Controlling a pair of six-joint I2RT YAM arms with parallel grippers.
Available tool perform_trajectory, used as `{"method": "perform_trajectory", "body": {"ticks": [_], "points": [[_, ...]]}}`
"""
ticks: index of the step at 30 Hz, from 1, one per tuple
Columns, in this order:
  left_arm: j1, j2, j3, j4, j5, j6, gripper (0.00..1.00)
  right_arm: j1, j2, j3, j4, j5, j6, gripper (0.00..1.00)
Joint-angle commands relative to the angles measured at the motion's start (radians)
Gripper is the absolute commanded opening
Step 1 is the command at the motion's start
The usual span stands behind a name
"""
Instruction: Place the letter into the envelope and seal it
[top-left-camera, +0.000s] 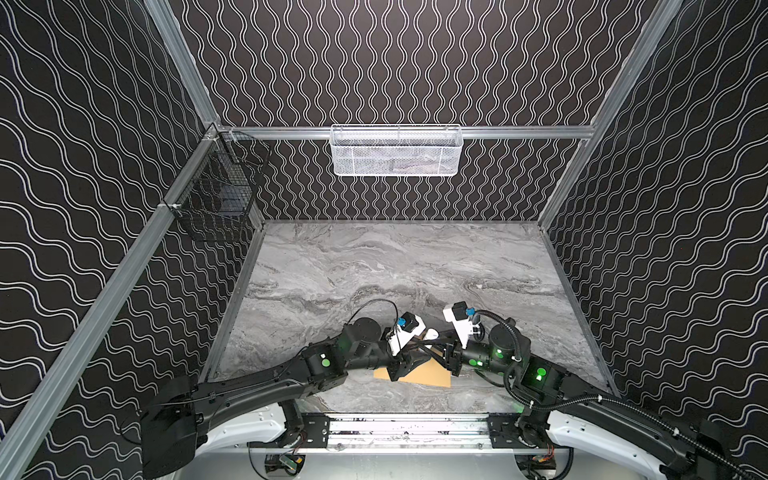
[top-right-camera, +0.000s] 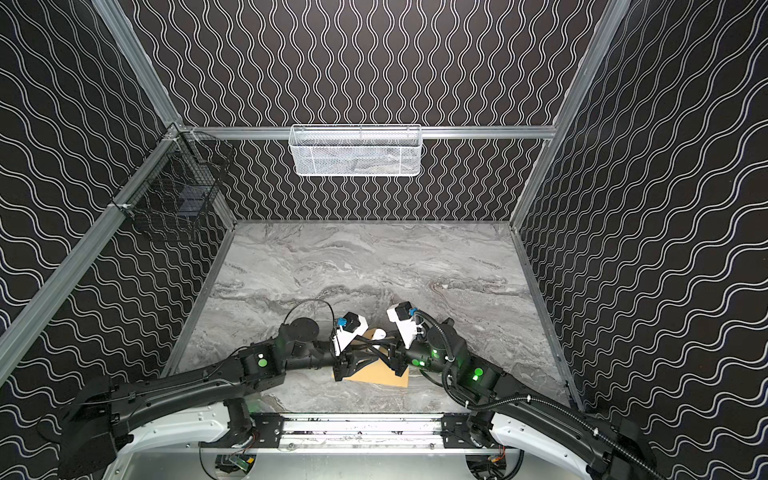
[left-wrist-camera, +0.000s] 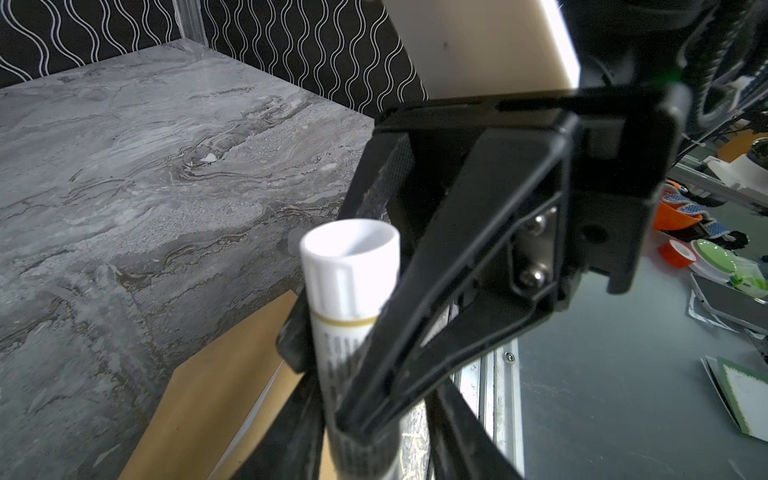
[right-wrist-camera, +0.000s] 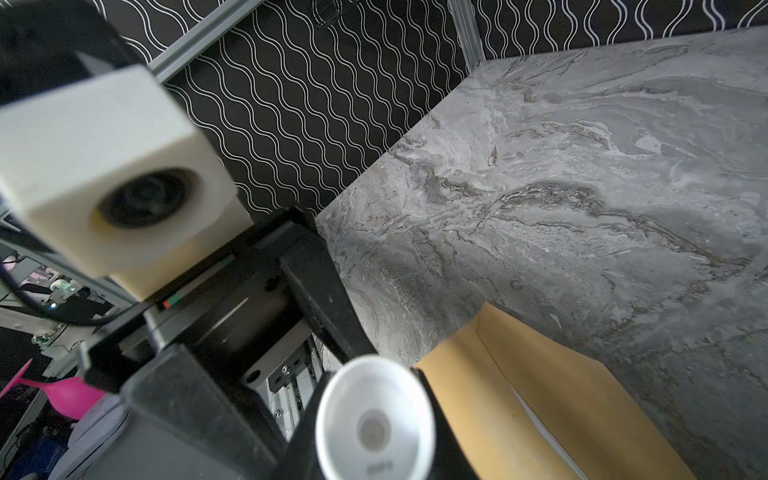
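- Lower centre of a top view: the left gripper (top-left-camera: 417, 349) is set at the white cylinder (top-left-camera: 431, 332); whether it is clamped cannot be told.
- Beneath both grippers, equally near, one tan envelope (top-left-camera: 432, 375) is laid flat, long axis left-right, flap open.
- One letter (left-wrist-camera: 266, 395) is seen as a white edge inside.
- The single white cylinder is clamped by the right gripper (left-wrist-camera: 322, 386).

The arms (top-left-camera: 361, 359) hid most of the envelope (top-left-camera: 428, 377) from us in a top view. Of the letter (left-wrist-camera: 259, 405) we saw one white sliver inside the envelope. Above the envelope, the stick (left-wrist-camera: 353, 291) had blurred print, its base cut off.
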Motion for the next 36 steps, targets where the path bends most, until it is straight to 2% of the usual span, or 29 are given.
{"method": "perform_trajectory", "body": {"ticks": [1, 9, 10, 14, 16, 17, 20, 22, 26, 31, 36], "points": [[-0.002, 0.009, 0.009, 0.063, 0.032, -0.019, 0.32, 0.000, 0.016, 0.014, 0.050, -0.021, -0.001, 0.00], [-0.002, 0.017, 0.016, 0.059, -0.013, -0.070, 0.20, -0.001, 0.020, 0.011, 0.042, -0.011, 0.010, 0.00], [-0.002, 0.016, 0.017, 0.054, -0.022, -0.077, 0.18, -0.001, 0.020, 0.009, 0.042, -0.009, 0.010, 0.04], [-0.002, 0.015, 0.008, 0.007, -0.061, -0.131, 0.07, -0.016, 0.004, 0.011, 0.007, 0.004, 0.000, 0.40], [0.008, 0.011, -0.017, -0.016, -0.083, -0.163, 0.04, -0.039, -0.014, 0.012, -0.020, 0.021, -0.012, 0.55], [0.019, 0.007, -0.040, -0.020, -0.085, -0.186, 0.03, -0.059, -0.017, 0.018, -0.041, 0.036, -0.019, 0.62], [0.083, -0.019, -0.112, -0.019, -0.050, -0.248, 0.00, -0.145, 0.028, 0.038, -0.075, 0.022, -0.035, 0.72], [0.131, -0.043, -0.159, -0.021, -0.023, -0.291, 0.00, -0.224, 0.103, 0.052, -0.070, -0.022, -0.028, 0.74], [0.217, -0.098, -0.238, -0.067, 0.014, -0.382, 0.00, -0.382, 0.358, 0.131, -0.066, -0.184, -0.038, 0.76], [0.273, -0.111, -0.294, -0.122, 0.059, -0.439, 0.00, -0.406, 0.636, 0.263, -0.154, -0.279, -0.112, 0.76], [0.305, -0.079, -0.336, -0.098, 0.082, -0.482, 0.00, -0.402, 0.725, 0.276, -0.128, -0.356, -0.116, 0.75]]}}
